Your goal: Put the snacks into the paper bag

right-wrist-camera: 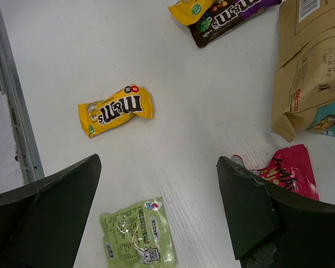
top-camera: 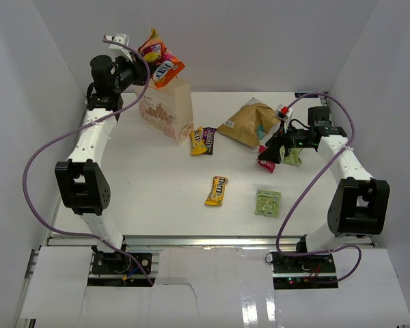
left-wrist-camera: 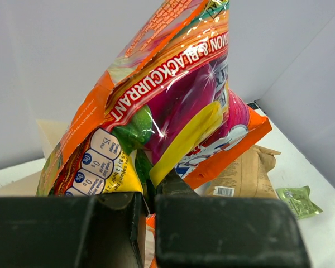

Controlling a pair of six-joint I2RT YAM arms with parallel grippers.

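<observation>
My left gripper point(top-camera: 138, 66) is shut on an orange candy packet point(top-camera: 160, 59) and holds it in the air just above the open top of the cream paper bag point(top-camera: 167, 109). In the left wrist view the packet point(left-wrist-camera: 173, 100) fills the frame above my closed jaws point(left-wrist-camera: 148, 218). My right gripper point(top-camera: 273, 152) is open and empty, well above the table beside a red packet point(top-camera: 267, 164). In the right wrist view point(right-wrist-camera: 157, 162) the red packet point(right-wrist-camera: 287, 170) lies by the right finger, a light green packet point(right-wrist-camera: 137, 231) lies below and a yellow packet point(right-wrist-camera: 116, 110) ahead.
The tan-brown chip bag point(top-camera: 248, 123) lies at the back right. Yellow and dark brown packets point(top-camera: 203, 140) lie beside the paper bag. A yellow packet point(top-camera: 216, 190) and a light green packet point(top-camera: 267, 203) lie mid-table. White walls enclose the table.
</observation>
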